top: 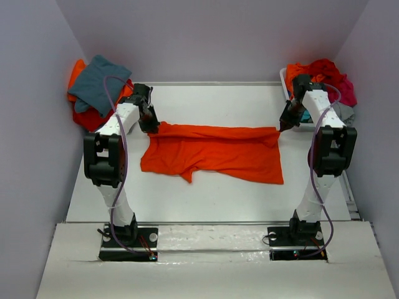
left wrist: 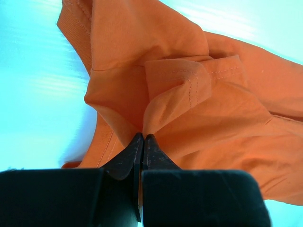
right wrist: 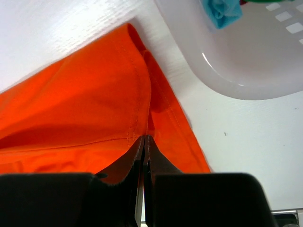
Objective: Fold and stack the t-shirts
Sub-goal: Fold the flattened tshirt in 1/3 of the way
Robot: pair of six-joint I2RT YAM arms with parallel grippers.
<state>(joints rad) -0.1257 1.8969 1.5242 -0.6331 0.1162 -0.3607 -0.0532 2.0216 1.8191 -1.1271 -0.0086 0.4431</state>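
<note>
Both hands clenched on the orange shirt (top: 215, 152): left hand (left wrist: 143, 138) pinching a bunched fold toward the left edge of the worktop (top: 206, 196), right hand (right wrist: 144, 138) its hem toward the right. I see it stretched across mid-worktop between them.

Orange t-shirt (top: 215, 152) at tabletop (top: 212, 193) centre, far edge stretched between left gripper (top: 151, 126) and right gripper (top: 283, 126), both pinching corners. Shirt pile (top: 93, 93) far-left corner; white bin (top: 285, 81) far-right corner.
</note>
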